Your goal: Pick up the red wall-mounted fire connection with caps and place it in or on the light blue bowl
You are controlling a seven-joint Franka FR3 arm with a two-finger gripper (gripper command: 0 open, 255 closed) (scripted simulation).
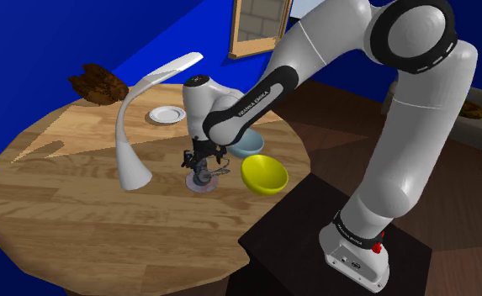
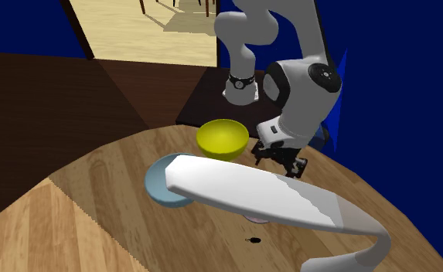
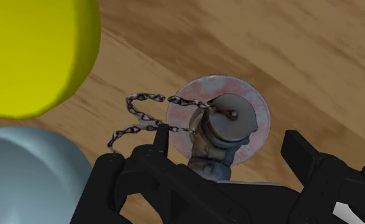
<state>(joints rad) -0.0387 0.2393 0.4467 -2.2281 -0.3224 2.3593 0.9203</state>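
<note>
1. Shoulder view's far left: a brown lumpy object (image 1: pixel 98 82) at the edge of the round wooden tabletop (image 1: pixel 62 210). Not relevant.
2. Next: a white curved desk lamp (image 1: pixel 134 164), with a small white plate (image 1: pixel 165 114) behind it.
3. Centre: the fire connection (image 3: pixel 220 127), a pale reddish round flange lying flat on the tabletop, with a grey capped stub standing up from it and a loose metal chain trailing towards the bowls.
4. The black two-finger hand (image 1: pixel 200 162) is low over it. The fingers are wide apart, one either side of the stub, and grip nothing. I can't tell whether a tip touches the chain.
5. Right of that: the light blue bowl (image 1: pixel 249 145), empty, near the fire connection, with a yellow bowl (image 1: pixel 264 174) just beside it.
6. Handling, my read: rigid, probably dense for its size, not fragile. The flange is too flat to pinch. Take the stub below the cap, so the cap's lip stops slip.
7. Risk: the chain will swing and could snag a bowl rim, so lift clear before traversing.
</note>
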